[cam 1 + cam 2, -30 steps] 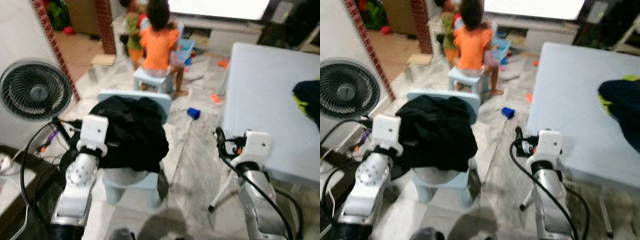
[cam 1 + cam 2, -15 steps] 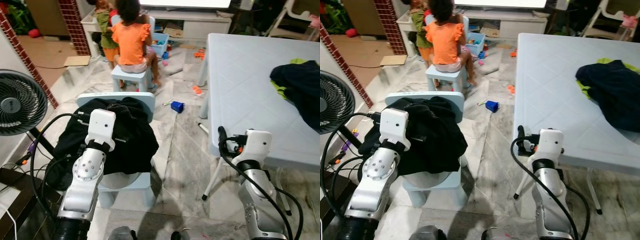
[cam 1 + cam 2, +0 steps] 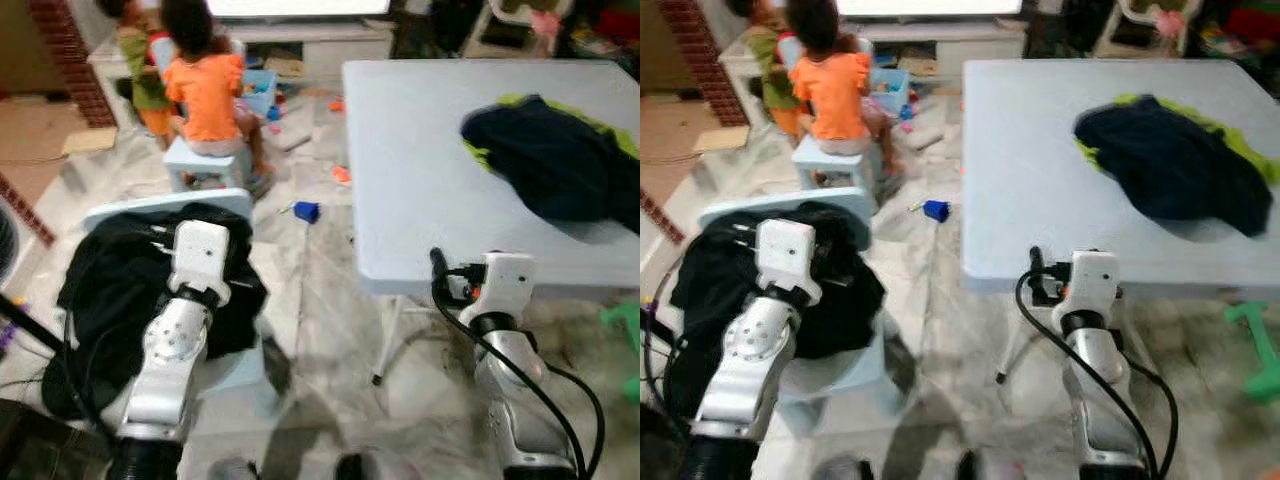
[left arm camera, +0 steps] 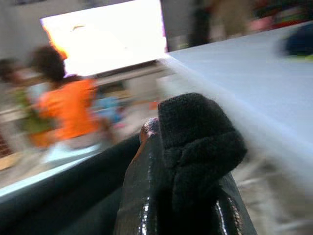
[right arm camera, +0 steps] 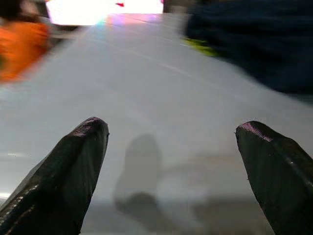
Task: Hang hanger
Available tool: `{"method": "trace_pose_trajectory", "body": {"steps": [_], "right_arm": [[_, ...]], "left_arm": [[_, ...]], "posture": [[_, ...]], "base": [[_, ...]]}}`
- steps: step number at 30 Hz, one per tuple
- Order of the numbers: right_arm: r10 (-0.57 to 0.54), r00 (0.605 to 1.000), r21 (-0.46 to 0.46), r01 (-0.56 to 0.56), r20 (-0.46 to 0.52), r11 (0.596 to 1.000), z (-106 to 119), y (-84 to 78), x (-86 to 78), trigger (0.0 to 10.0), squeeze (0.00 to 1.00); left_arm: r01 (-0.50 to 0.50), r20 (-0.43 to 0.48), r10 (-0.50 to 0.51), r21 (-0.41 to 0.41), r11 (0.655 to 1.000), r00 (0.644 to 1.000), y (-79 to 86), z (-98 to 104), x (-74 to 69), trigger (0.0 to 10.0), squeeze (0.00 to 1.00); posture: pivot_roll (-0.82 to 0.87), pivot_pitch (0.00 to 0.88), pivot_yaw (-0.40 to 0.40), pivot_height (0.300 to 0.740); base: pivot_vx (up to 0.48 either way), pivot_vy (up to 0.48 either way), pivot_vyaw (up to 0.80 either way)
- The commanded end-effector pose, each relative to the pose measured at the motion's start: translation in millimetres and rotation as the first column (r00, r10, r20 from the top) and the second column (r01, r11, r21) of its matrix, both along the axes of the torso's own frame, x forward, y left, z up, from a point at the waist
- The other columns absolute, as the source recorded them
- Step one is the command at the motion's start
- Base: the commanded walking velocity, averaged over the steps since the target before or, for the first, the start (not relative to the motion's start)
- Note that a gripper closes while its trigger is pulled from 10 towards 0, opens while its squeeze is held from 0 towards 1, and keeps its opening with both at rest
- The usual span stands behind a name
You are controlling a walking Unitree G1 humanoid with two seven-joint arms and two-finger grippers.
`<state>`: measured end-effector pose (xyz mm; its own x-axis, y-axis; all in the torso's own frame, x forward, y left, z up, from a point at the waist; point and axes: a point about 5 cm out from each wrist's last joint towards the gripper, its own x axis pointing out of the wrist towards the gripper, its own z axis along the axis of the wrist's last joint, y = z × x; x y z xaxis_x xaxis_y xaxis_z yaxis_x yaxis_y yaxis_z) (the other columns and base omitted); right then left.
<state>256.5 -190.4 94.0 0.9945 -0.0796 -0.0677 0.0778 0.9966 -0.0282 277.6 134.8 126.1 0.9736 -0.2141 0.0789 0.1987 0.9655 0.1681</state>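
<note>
Hanger itself I cannot make out in the blur. What my left claw point(image 4: 182, 147) has is a wad of black cloth point(image 4: 198, 132): the fingers point(image 4: 139, 196) are pressed in on it, pinching it. In the left wrist view the table's pale edge runs just beyond that wad.

Seen from my head, the white table point(image 3: 420, 180) fills the far right of the room. My left arm point(image 3: 185, 330) is off the table's left side, over a light blue chair point(image 3: 165, 205) heaped with black clothes point(image 3: 110, 290). The chair stands apart from the table, with a strip of marbled floor point(image 3: 320, 330) between them.

My right claw point(image 5: 171, 132) is spread wide, its two fingers point(image 5: 68, 166) well apart with nothing between them. It points across the table top from the table's near edge. My right arm point(image 3: 505, 340) rises at that same edge.

On the table, toward its far right corner, lies a dark garment point(image 3: 545, 155) with yellow-green trim, bunched in a heap.

Beyond the table's far left corner a person in an orange top point(image 3: 200, 95) sits on a small pale stool point(image 3: 205, 160), back turned to me. A small blue object point(image 3: 306, 211) lies on the floor beside the table's left edge, between the stool and the table. Something green point(image 3: 625, 330) stands on the floor below the table's near right end.
</note>
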Motion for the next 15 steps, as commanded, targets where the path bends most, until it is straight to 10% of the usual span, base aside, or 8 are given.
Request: {"method": "trace_pose_trajectory", "body": {"steps": [1, 15], "right_arm": [[0.007, 1.000, 0.001, -0.007, 0.001, 1.000, 0.7, 2.7, 0.2, 10.0, 0.00], [0.019, 1.000, -0.011, -0.019, 0.002, 1.000, 0.7, 5.3, 2.7, 10.0, 0.00]], "left_arm": [[0.021, 0.048, -0.021, 0.003, 1.000, 0.999, -2.0, 12.6, 1.3, 10.0, 0.00], [-0.046, 0.067, 0.047, -0.021, 0.999, 0.997, -6.2, 15.5, 3.3, 10.0, 0.00]], "posture": [[-0.01, 0.007, 0.005, 0.740], [-0.01, 0.006, -0.001, 0.740]], "base": [[0.000, -0.401, -0.67], [0.000, -0.076, -0.17]]}}
